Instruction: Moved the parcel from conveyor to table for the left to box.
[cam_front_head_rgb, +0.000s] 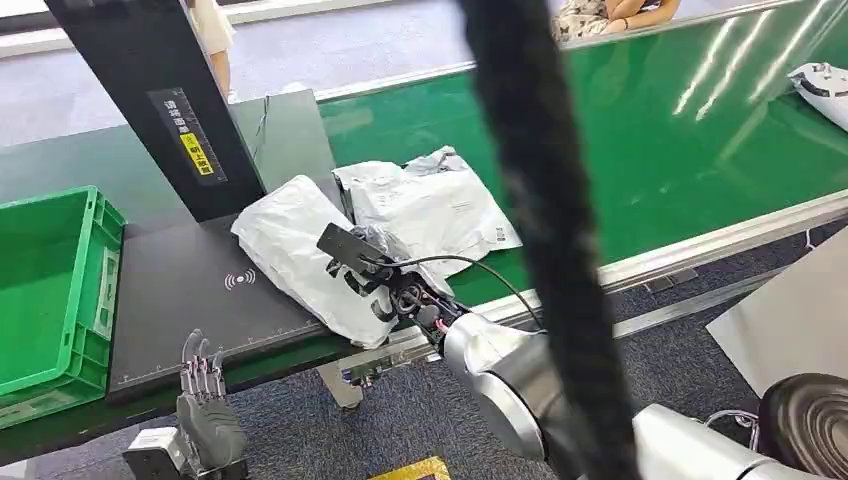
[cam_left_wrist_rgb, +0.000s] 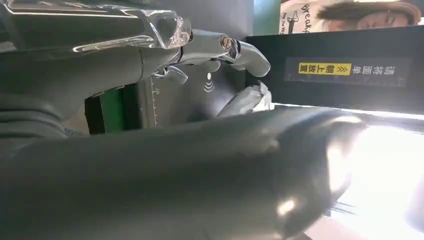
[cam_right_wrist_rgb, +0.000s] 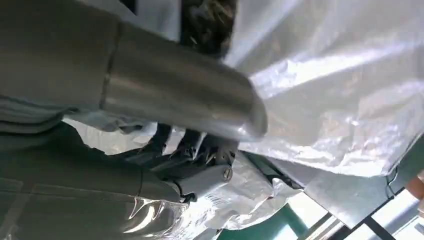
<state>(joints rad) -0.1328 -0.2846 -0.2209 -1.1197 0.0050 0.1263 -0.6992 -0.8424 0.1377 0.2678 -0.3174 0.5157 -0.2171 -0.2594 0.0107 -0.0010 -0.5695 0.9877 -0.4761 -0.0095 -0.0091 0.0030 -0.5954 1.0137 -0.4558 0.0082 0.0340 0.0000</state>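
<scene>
A white plastic parcel (cam_front_head_rgb: 290, 245) lies on the black scan table (cam_front_head_rgb: 190, 300), its near end hanging over the front edge. My right hand (cam_front_head_rgb: 385, 290) grips its right side. In the right wrist view the thumb (cam_right_wrist_rgb: 175, 95) lies over the crinkled parcel film (cam_right_wrist_rgb: 340, 100) and the dark fingers (cam_right_wrist_rgb: 185, 145) are tucked under it. A second white parcel (cam_front_head_rgb: 440, 205) lies just behind, at the edge of the green conveyor (cam_front_head_rgb: 650, 130). My left hand (cam_front_head_rgb: 205, 400) hangs below the table's front edge, fingers straight and apart, holding nothing. The left wrist view shows the left hand (cam_left_wrist_rgb: 150, 165) facing the table.
A green crate (cam_front_head_rgb: 50, 290) stands left of the table. A black slanted post (cam_front_head_rgb: 150, 100) rises from the table's back. A thick black cable (cam_front_head_rgb: 540, 200) crosses the middle of the view. Another parcel (cam_front_head_rgb: 825, 90) lies far right on the belt. A person (cam_front_head_rgb: 610, 12) sits behind the conveyor.
</scene>
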